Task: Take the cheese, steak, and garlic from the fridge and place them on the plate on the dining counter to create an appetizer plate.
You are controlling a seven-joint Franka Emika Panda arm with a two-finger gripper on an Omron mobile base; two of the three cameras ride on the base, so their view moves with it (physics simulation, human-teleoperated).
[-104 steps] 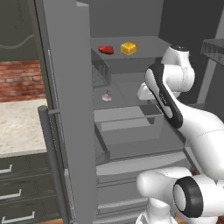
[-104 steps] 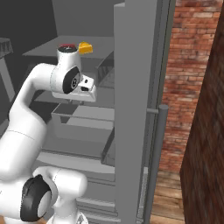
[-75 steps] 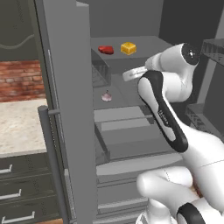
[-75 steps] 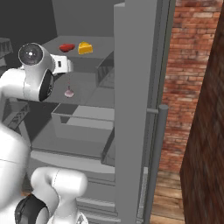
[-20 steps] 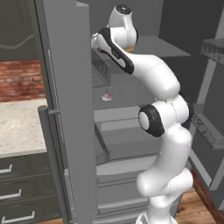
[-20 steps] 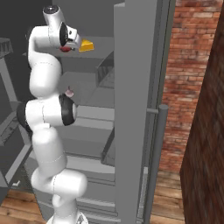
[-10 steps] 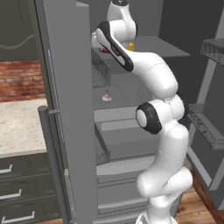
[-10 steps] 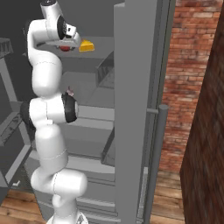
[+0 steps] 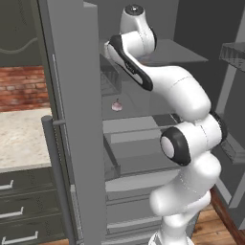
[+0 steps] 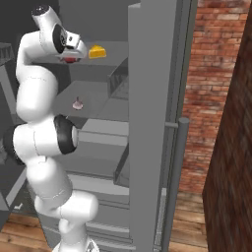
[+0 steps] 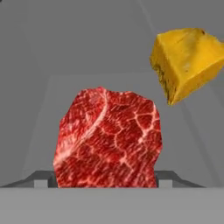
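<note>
The fridge stands open, and my arm reaches up to its top shelf. The steak, a dark-red marbled slab, lies there between my fingertips, which press against both of its sides. My gripper is shut on it; from the right its hand sits over the red steak. The cheese, a yellow wedge, rests just beyond, apart from the steak. The garlic sits alone one shelf lower. The plate and the dining counter are out of view.
The open fridge door with its bar handle stands close on the right side of the arm. Pulled-out drawers lie below the shelves. A beige countertop over dark drawers lies left of the fridge, and a brick wall stands to the right.
The hand has settled lower onto the top shelf at the steak and the fingers have closed in from wide open onto the steak's sides. The cheese has shifted slightly; the garlic has not moved.
</note>
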